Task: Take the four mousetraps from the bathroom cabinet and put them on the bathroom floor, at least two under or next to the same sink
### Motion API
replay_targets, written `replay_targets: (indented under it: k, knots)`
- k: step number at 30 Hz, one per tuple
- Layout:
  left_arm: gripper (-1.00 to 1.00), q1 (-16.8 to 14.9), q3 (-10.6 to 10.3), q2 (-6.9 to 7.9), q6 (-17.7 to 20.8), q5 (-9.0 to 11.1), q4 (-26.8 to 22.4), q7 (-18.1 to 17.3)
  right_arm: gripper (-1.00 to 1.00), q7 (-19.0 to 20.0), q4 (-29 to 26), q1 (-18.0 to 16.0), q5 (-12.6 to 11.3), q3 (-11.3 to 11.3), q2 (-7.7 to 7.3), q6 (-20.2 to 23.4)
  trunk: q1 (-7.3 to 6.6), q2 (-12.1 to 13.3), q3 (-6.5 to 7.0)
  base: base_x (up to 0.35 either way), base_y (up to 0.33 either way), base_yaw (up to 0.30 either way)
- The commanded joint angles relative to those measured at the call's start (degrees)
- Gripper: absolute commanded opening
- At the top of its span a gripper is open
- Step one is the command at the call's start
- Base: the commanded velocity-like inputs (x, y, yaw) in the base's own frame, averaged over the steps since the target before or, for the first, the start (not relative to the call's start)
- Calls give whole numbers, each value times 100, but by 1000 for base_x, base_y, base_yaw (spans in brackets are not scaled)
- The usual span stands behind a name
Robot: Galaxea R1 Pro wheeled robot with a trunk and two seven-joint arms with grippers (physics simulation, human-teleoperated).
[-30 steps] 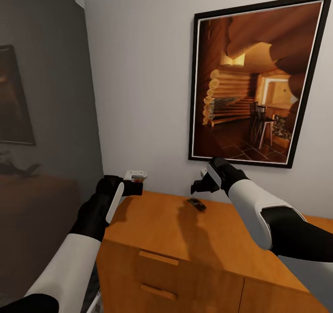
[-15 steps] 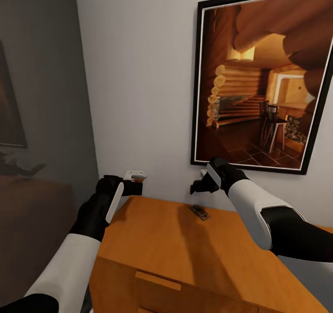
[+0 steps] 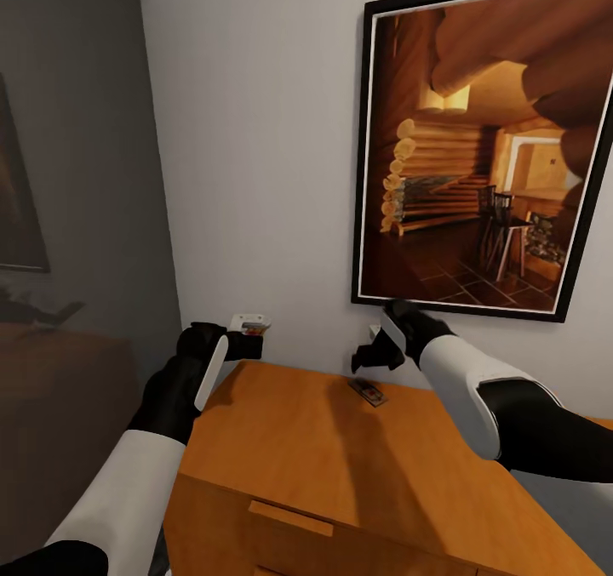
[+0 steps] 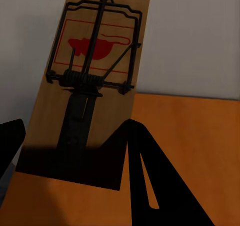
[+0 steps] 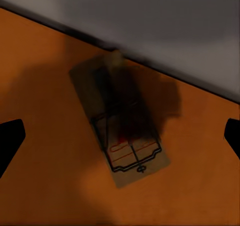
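Observation:
A mousetrap (image 3: 366,391) lies flat near the back edge of the orange-brown cabinet (image 3: 298,457), close to the wall. My right gripper (image 3: 371,357) hovers just above it, open. In the right wrist view the mousetrap (image 5: 120,131) lies on the wood midway between the spread fingertips (image 5: 10,141). My left gripper (image 3: 249,339) hangs off the cabinet's back left corner, shut on a second mousetrap (image 3: 249,322). In the left wrist view that mousetrap (image 4: 90,80) is a pale wooden board with a wire spring and a red mouse print, clamped at its near end.
A white wall rises right behind the cabinet, with a large framed cabin picture (image 3: 485,151) above my right arm. A drawer handle (image 3: 289,516) shows on the cabinet front. To the left, a dark grey wall and a dim low unit (image 3: 60,380).
The view first shifted as the camera moved. Since half a second ago my right gripper has dropped a little toward the mousetrap on the cabinet. The left gripper still holds its mousetrap.

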Motion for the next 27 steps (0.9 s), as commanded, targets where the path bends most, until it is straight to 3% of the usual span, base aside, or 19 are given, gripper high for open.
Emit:
replay_targets:
  k: [1, 13, 27]
  knots:
    - [-100, -4, 1, -1, 24, 7, -5, -7, 100, 40, 42, -4, -3, 48, -3, 22, 0, -4, -7, 0, 0, 0]
    - [-100, -4, 1, -2, 24, 7, -1, -7, 100, 79, 501, -2, -12, 48, 4, 22, 0, -4, -7, 0, 0, 0]
    - [-100, -4, 1, -1, 24, 7, 0, -7, 100, 115, 584, -2, -7, 41, -1, 22, 0, -4, -7, 0, 0, 0]
